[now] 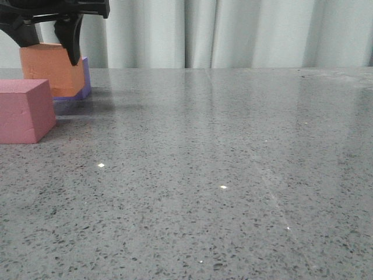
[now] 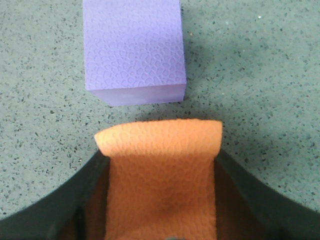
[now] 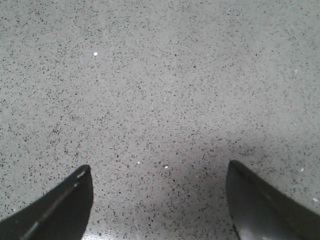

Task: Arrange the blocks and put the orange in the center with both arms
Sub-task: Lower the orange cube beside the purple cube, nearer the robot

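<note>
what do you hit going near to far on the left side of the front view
pink block → orange block, held between the fingers of the left end effector → purple block, showing just behind the orange one → curtain at the back

A grey speckled stone table (image 1: 233,175) fills the scene — glossy, catching small bright points of light and soft reflections. Behind its far edge hang pale, greenish-white curtains (image 1: 233,32) in vertical folds.
</note>
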Available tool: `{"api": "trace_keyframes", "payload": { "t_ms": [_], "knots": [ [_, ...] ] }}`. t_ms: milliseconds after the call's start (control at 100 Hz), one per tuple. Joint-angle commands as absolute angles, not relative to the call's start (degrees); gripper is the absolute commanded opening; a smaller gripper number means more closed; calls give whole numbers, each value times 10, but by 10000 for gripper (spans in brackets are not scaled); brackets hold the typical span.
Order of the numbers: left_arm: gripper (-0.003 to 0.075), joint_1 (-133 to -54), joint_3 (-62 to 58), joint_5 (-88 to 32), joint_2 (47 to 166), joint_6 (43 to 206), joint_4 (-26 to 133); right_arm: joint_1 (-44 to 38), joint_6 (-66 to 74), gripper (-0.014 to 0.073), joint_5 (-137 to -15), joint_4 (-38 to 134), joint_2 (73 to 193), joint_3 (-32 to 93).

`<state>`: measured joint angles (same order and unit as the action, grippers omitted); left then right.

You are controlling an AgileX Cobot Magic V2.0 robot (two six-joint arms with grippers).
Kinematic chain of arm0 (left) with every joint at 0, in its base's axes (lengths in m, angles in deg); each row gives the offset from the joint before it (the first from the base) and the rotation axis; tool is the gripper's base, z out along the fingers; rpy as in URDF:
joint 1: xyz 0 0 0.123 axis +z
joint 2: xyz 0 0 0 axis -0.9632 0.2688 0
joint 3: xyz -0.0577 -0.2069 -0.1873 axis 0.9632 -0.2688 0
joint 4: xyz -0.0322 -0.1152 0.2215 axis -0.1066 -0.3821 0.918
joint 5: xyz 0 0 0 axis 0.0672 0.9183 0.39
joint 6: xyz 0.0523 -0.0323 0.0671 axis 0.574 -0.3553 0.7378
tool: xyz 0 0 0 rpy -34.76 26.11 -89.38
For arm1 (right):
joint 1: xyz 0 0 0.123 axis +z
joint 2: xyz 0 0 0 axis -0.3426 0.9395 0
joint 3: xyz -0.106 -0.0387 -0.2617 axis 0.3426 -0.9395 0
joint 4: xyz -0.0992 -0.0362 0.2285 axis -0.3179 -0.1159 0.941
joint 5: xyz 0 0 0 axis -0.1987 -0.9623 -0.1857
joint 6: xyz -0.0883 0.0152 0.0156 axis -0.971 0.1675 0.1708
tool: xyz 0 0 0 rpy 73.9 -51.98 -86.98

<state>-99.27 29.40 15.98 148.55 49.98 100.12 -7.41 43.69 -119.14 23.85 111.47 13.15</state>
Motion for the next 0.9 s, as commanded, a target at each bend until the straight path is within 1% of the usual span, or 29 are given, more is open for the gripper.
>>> {"api": "trace_keyframes", "payload": {
  "t_ms": [0, 140, 560, 890],
  "knots": [
    [54, -985, 306, 137, 1459, 497, 1007, -77, 432, 549, -1165, 231, 1114, 145],
    [54, -975, 306, 137, 1459, 502, 998, -77, 432, 549, -1165, 231, 1114, 145],
    [54, -975, 278, 124, 1459, 503, 988, -77, 432, 549, -1164, 231, 1114, 145],
    [54, -975, 279, 113, 1459, 509, 980, -77, 432, 549, -1164, 231, 1114, 145]
  ]
}}
